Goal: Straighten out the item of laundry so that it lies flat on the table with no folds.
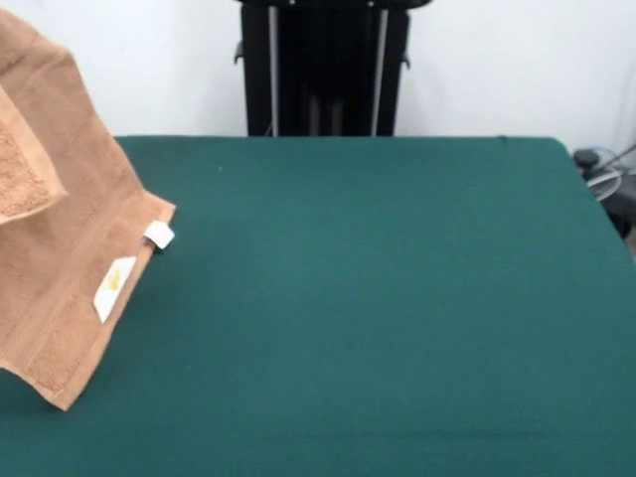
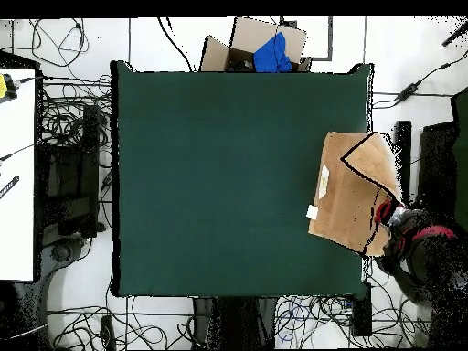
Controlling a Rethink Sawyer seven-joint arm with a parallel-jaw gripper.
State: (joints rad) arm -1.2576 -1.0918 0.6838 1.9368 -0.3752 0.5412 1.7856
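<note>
The light orange-tan towel (image 1: 70, 258) hangs lifted at the left edge of the front view. Its upper part runs out of the picture, and its lower corner reaches down to the dark green table (image 1: 378, 298). A fold lies over its upper left part. Two white tags (image 1: 159, 236) sit on its right edge. In the overhead view the towel (image 2: 352, 192) lies over the right edge of the table (image 2: 219, 174), one corner folded over. My gripper (image 2: 391, 216) is at the towel's right side, beyond the table edge, and holds it up. The gripper is out of the front view.
The black pedestal (image 1: 323, 65) stands behind the table's far edge. A cardboard box with a blue thing (image 2: 270, 50) sits beyond the top edge in the overhead view. Cables cover the floor around the table. A white bench (image 2: 16, 174) stands at the left.
</note>
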